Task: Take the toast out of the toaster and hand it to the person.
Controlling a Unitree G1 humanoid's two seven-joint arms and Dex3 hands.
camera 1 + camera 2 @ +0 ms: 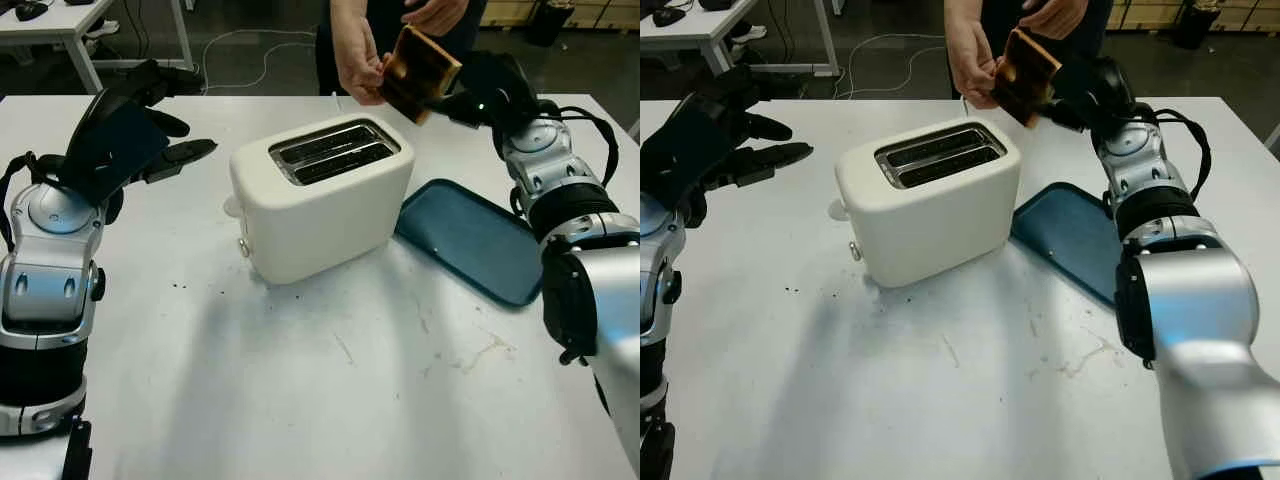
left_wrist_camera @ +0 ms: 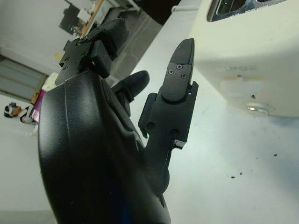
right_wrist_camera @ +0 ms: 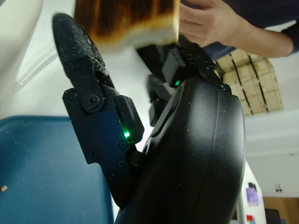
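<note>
Left eye view: the right hand [image 1: 478,92] has let go of the toast [image 1: 420,72] above the table's far edge, beyond the white toaster [image 1: 320,195]; a person's hand [image 1: 358,62] holds the slice's near-left side, so the handover appears done. The toaster's slots stand empty. A blue tray [image 1: 470,240] lies just beside the toaster, towards the right edge of the table [image 1: 300,400].

Right eye view: the left hand [image 1: 710,145] hangs open over the table's left side, holding nothing.

Left wrist view: the toaster's side wall is near the left hand's fingers [image 2: 175,93] — apart, not touching.

Right wrist view: the fingers stand open near the toast's scorched face. Toast is judged light, stiff and crumbly — best held by its edges, gently.
</note>
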